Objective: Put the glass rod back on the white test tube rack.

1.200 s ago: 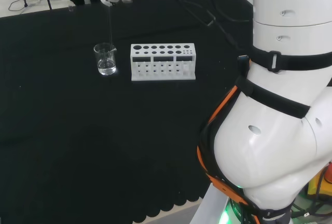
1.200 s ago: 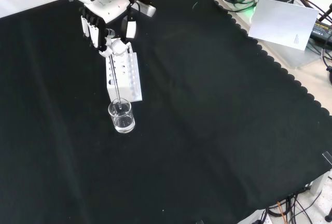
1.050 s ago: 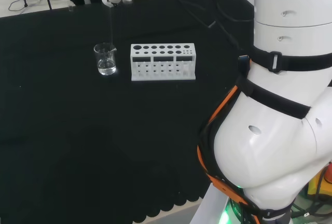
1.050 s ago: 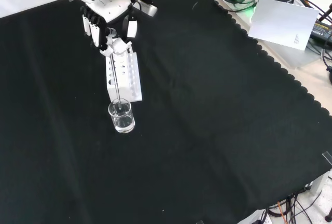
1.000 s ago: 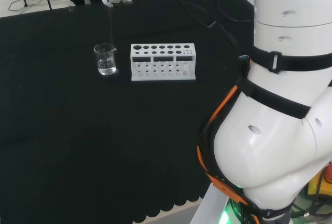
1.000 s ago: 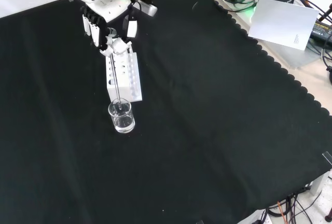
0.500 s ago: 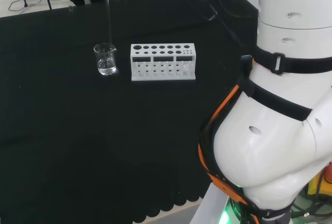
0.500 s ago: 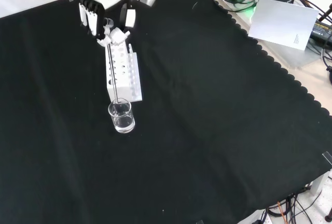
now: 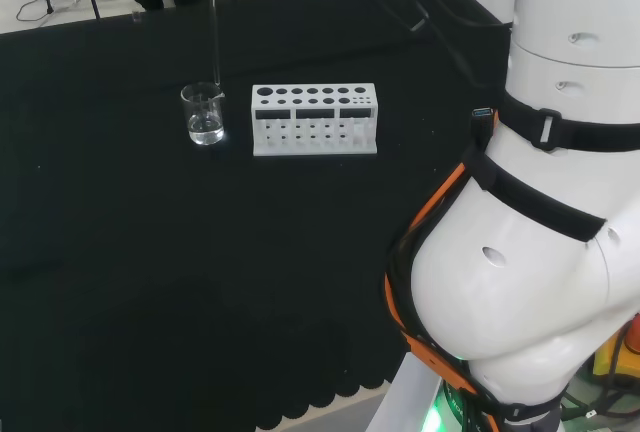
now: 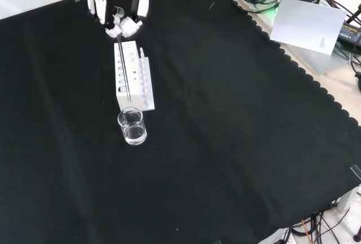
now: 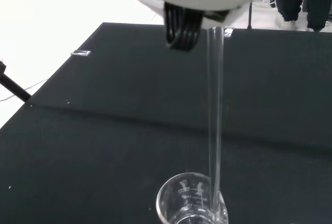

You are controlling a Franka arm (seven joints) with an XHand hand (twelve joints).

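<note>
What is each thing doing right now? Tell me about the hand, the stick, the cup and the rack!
Black and white robot hand: raised, fingers curled round the rod.
Clear glass rod: hanging upright, lower end at the beaker's rim.
Small clear glass beaker: upright, some clear liquid inside.
White test tube rack: upright, holes empty.

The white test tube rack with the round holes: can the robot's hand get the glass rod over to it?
Probably yes. The hand pinches the clear glass rod above the beaker, beside the white test tube rack; nothing stands between.
</note>
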